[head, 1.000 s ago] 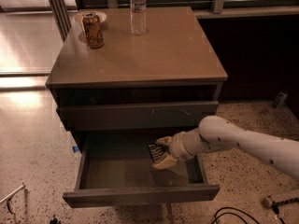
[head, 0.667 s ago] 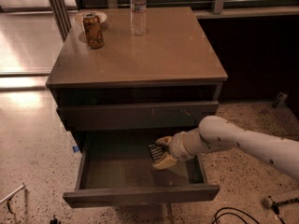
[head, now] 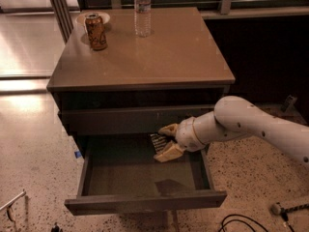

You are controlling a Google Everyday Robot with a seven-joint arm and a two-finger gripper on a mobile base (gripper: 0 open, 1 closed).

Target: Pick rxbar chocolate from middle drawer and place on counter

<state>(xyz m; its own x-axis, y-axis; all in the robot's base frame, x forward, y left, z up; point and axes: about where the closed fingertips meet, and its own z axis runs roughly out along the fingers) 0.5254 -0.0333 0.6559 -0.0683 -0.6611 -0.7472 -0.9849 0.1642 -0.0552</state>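
The gripper (head: 163,142) is clamped on the rxbar chocolate (head: 155,141), held above the floor of the open middle drawer (head: 145,202). The pick looks done; carrying it up onto the counter (head: 159,57) remains.

The pale-tan gripper (head: 161,144), over the dark-grey middle drawer (head: 145,203) (its base dull grey-green), clasps the black rxbar chocolate (head: 155,140) with pale print lines. The worktop (head: 164,57) is glossy tan-brown; the can (head: 96,32) orange. The arm (head: 260,124) is white, the room floor (head: 34,168) beige with dark speckles.
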